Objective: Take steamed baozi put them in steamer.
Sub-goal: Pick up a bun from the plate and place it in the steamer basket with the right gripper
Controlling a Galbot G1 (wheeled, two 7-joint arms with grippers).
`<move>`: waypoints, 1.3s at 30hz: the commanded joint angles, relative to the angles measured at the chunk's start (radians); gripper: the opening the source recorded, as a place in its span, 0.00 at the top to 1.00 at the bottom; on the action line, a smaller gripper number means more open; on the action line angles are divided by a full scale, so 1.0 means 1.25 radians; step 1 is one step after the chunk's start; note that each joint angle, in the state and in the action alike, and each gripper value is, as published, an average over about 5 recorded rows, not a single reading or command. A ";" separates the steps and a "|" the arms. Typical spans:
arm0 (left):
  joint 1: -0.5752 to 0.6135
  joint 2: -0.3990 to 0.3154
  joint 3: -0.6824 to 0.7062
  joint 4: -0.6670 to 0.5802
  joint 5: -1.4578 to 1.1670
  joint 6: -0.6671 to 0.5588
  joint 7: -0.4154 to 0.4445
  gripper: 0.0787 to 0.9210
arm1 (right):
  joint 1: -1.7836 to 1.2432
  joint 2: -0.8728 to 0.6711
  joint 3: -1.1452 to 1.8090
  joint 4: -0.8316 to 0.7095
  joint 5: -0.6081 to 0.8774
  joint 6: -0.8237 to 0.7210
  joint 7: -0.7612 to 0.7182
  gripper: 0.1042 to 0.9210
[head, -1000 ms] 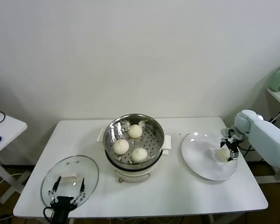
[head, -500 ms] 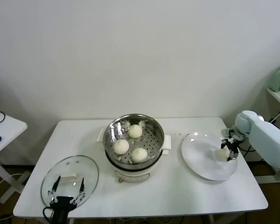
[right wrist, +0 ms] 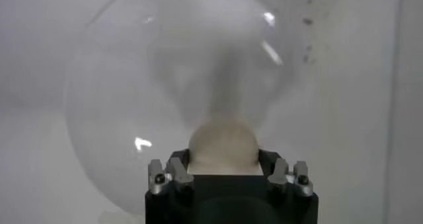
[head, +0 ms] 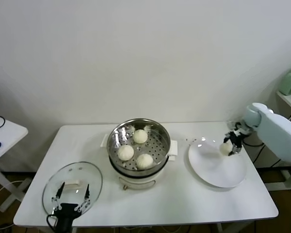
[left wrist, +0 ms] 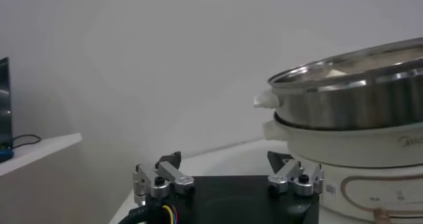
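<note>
The steamer (head: 139, 145), a shiny perforated steel basket well to the left of the right gripper (head: 231, 144), is holding three round creamy-white buns (head: 125, 152). Just below that gripper a white plate (head: 216, 165) is lying. The gripper is clamping a fourth smooth bun (head: 226, 148) above the plate's rim. The left gripper (head: 69, 199) is hanging spread over a glass lid (head: 72, 184).

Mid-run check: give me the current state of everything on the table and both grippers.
steamer: uncovered, three baozi inside.
fourth baozi: gripped, raised above the plate.
plate: nothing resting on it.
glass lid: off, flat on table.
right gripper: shut on the fourth baozi.
left gripper: open, idle near the lid.
</note>
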 commanded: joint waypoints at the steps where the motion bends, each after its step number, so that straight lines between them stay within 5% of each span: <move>1: -0.003 0.001 0.007 -0.006 0.001 -0.002 0.001 0.12 | 0.340 0.088 -0.360 0.031 0.381 -0.068 0.000 0.29; 13: -0.024 0.009 0.026 -0.005 0.001 0.000 0.002 0.12 | 0.531 0.263 -0.599 0.133 0.815 -0.202 0.063 0.29; 39: -0.025 0.003 0.025 -0.009 -0.011 -0.009 -0.001 0.12 | 0.433 0.369 -0.684 0.236 0.865 -0.244 0.154 0.29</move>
